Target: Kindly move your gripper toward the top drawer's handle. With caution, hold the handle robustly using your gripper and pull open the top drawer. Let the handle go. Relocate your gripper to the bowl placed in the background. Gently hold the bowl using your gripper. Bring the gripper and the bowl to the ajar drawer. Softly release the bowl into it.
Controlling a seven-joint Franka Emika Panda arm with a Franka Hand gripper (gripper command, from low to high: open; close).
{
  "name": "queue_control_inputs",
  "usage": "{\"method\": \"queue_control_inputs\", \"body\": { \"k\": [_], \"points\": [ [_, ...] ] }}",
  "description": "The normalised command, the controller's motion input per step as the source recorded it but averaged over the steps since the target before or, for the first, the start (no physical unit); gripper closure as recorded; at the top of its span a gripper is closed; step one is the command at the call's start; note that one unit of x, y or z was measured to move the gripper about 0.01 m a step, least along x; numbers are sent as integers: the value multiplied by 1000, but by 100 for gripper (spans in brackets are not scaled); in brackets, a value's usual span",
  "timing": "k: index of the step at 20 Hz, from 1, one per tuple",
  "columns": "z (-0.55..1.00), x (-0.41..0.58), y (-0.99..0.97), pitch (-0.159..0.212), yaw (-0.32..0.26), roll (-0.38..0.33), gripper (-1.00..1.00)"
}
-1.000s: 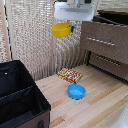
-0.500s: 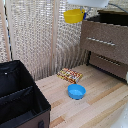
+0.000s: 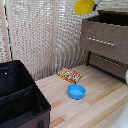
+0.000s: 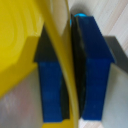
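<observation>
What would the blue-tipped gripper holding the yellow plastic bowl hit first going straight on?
Probably the pale wooden surface below the gripper and round yellow plastic bowl; its depth is unclear.

The exterior view looks from a distance, slightly downward, across the wooden floor [image 3: 95, 107] toward the dresser [image 3: 107, 42]. The wrist view sits tight against the end effector [image 4: 70, 75]. Both show the yellow bowl [image 3: 84, 6].

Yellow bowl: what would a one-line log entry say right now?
gripper: shut on bowl rim | bowl: held high near dresser | blue bowl: on floor
</observation>
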Motion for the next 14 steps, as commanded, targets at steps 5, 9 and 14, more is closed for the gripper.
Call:
{"method": "queue_control_inputs", "body": {
  "k": [5,9,14],
  "points": [
    [-17,-25,-1000,56,0,65,100],
    [-28,-107,-1000,86,0,40,100],
    [326,-24,-945,94,0,112,100]
  ]
}}
